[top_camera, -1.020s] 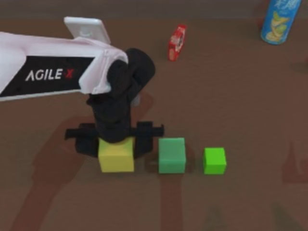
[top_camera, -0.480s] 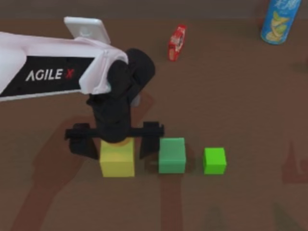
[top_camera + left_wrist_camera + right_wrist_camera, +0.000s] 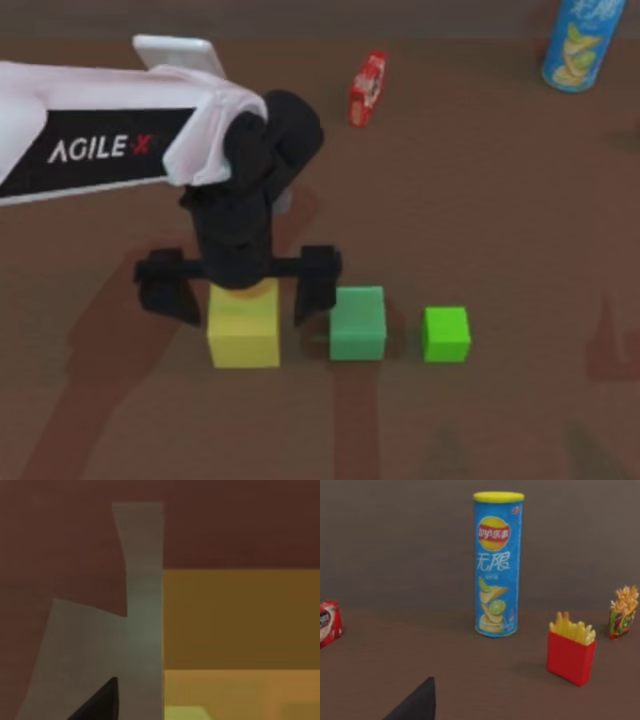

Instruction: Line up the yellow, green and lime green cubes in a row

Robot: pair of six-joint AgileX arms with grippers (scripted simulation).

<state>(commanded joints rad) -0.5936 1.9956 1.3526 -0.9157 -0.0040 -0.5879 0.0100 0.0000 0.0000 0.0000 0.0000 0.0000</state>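
The yellow cube (image 3: pixel 243 328) rests on the brown table with the green cube (image 3: pixel 358 323) to its right and the lime green cube (image 3: pixel 446 334) beyond that, the three forming a row with small gaps. My left gripper (image 3: pixel 240 292) hovers just over the yellow cube's far edge, open, its black fingers standing clear on either side. The lower right of the left wrist view is filled by the yellow cube (image 3: pixel 240 620), with one dark fingertip (image 3: pixel 102 702) at the edge. The right arm is outside the top view; its wrist view shows a single dark fingertip (image 3: pixel 422 700) off to one side.
A red packet (image 3: pixel 367 88) lies at the back centre and a blue crisp can (image 3: pixel 580 42) stands at the back right. The right wrist view shows that can (image 3: pixel 497 565), a red box of fries (image 3: pixel 570 652) and a small snack packet (image 3: pixel 622 612).
The left gripper's fingers have spread away from the yellow cube's sides, letting it go. The cube stays in place beside the green one.
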